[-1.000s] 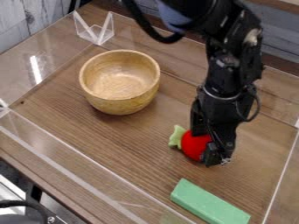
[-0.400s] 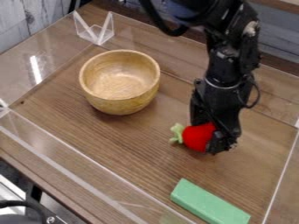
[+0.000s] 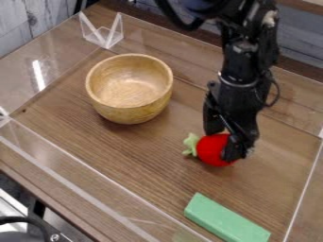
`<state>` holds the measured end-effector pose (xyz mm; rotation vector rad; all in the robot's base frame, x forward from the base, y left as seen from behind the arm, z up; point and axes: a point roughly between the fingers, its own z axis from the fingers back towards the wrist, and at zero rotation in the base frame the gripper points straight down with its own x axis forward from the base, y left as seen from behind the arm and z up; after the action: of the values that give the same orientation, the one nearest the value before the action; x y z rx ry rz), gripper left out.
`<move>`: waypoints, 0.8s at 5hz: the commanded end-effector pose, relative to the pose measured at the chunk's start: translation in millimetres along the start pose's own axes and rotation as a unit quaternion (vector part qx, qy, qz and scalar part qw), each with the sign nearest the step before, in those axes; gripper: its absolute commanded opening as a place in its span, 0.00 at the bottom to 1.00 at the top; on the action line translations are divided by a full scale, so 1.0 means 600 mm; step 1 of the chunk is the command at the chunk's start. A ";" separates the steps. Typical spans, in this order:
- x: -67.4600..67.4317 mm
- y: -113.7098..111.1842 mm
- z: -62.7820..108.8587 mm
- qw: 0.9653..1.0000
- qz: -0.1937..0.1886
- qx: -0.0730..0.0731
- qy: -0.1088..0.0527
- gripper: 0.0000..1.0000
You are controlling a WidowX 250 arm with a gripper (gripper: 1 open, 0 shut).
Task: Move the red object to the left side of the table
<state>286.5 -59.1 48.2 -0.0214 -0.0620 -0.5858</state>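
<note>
So there's a round light wooden bowl on the left of the dark wood-grain table, then the small bright-red toy fruit with green leaves right of center, sitting between the black gripper's wide-open jaws, and a flat green block near the front.

The black robot arm reaches in from the upper edge, wrist vertical, with the gripper pointing straight down just above the tabletop, its jaws spread wide and its fingertips low.
</note>
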 end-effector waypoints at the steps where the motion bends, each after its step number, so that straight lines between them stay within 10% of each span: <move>1: 0.023 0.011 0.025 0.999 -0.005 0.012 -0.038 1.00; 4: 0.026 -0.005 -0.028 0.999 -0.009 -0.019 -0.043 1.00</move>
<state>292.9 -71.4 23.8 -0.0867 -0.0993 -0.6065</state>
